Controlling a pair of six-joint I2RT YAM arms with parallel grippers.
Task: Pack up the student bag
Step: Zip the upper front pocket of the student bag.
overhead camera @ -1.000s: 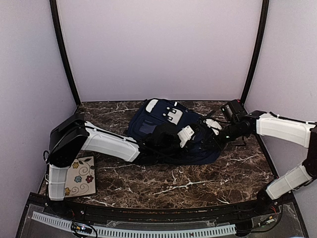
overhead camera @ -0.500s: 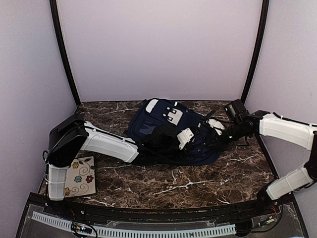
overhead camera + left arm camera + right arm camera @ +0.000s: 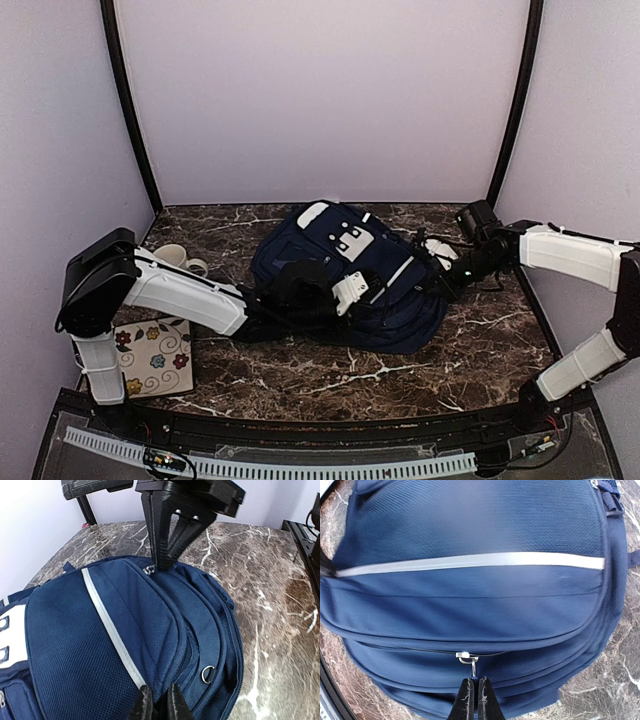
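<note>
Fabric of the student bag (image 3: pixel 330 270) is pinched between the closed fingers of the left gripper (image 3: pixel 159 700), a fold of the navy cloth being held just beside the near end of the thin white stripe (image 3: pixel 102 604). The bag is laid flat on the marble table (image 3: pixel 420 370), around the middle and toward the back, with its white studded patch (image 3: pixel 352 240) turned upward. On the right side, the bag is met by the right gripper (image 3: pixel 473 682), whose fingers are clamped together on the small metal zipper pull (image 3: pixel 473 667); the slider (image 3: pixel 464 655) is seen just above the fingertips, on a seam below the stripe. In the left wrist view the same black fingers are seen set on that zip at the far end of the bag, and a metal D-ring (image 3: pixel 207 674) is shown on the side nearer the camera. A white mug (image 3: pixel 172 256) is stood on the table behind the left arm, and a flowered pad (image 3: pixel 152 355) is laid near the left front corner, both well apart from the bag
</note>
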